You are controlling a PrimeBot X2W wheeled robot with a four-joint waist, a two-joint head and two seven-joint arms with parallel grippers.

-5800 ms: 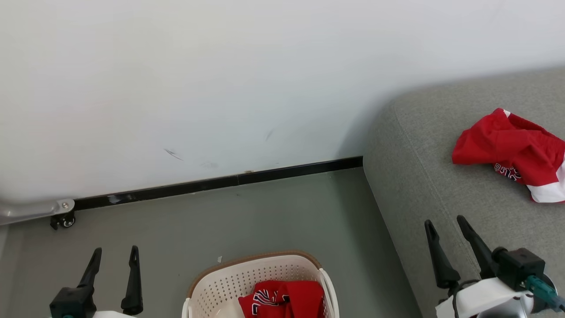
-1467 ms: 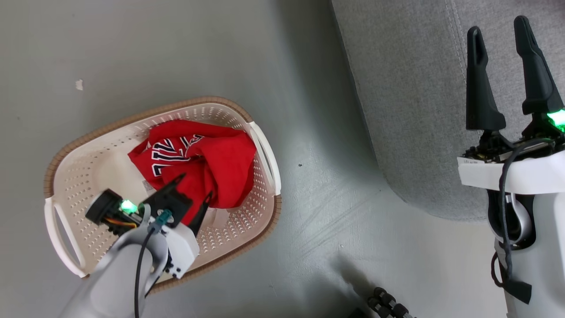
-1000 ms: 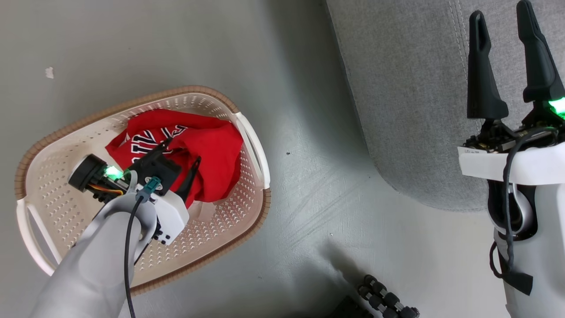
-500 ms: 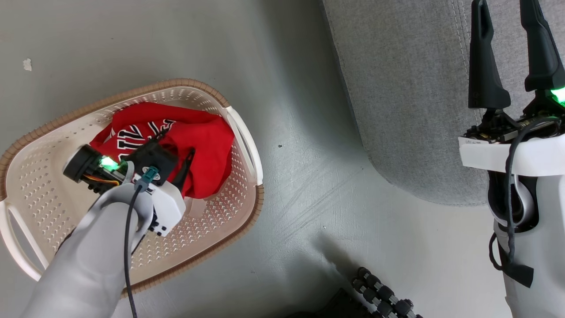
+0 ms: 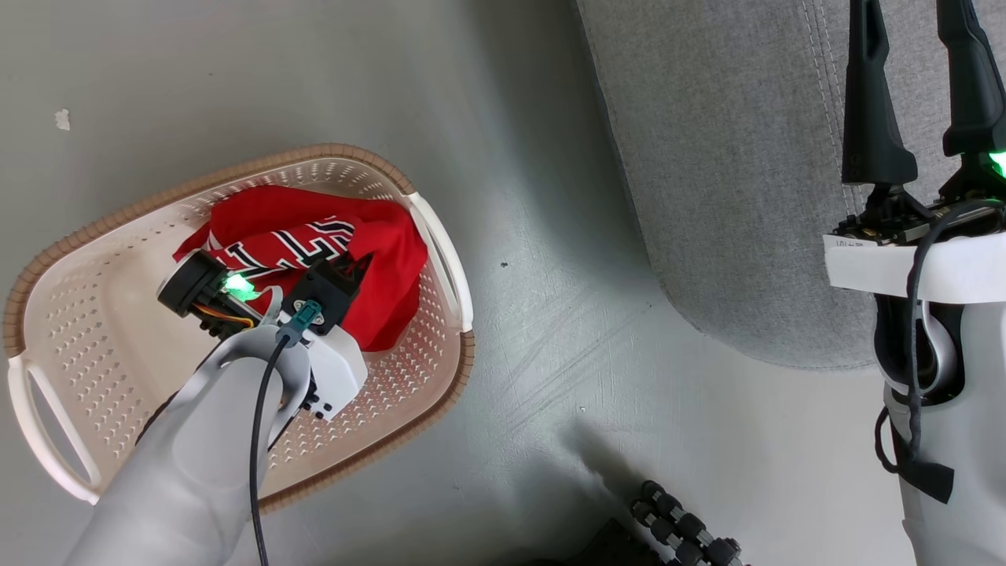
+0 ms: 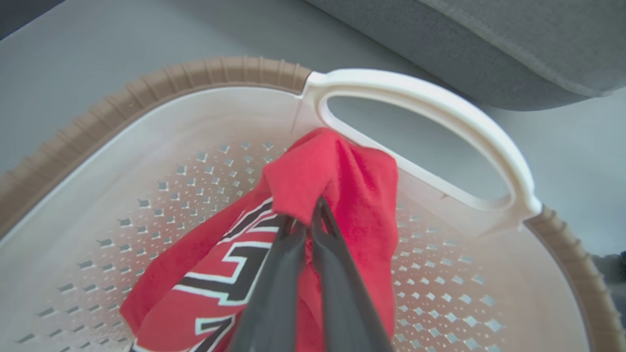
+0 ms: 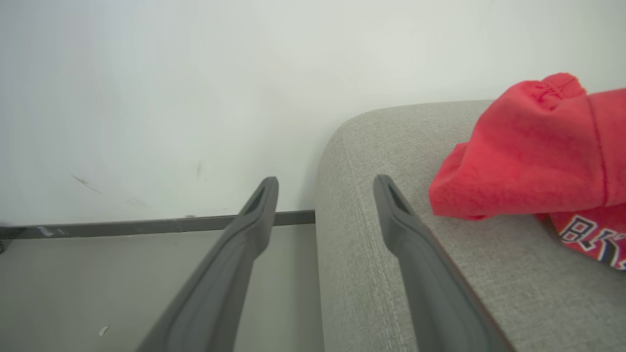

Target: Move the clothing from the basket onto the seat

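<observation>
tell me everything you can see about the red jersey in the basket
The red jersey is soft, crumpled fabric with black-and-white lettering. It lies bunched in the cream perforated basket, toward the end by the white handle, touching the wall there. The left pincer is shut on a fold, which stands up in a peak.

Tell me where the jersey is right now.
In the head view's left half, the jersey lies in the basket, bunched at the end by the white handle nearest the seat, pinched in the left gripper.
</observation>
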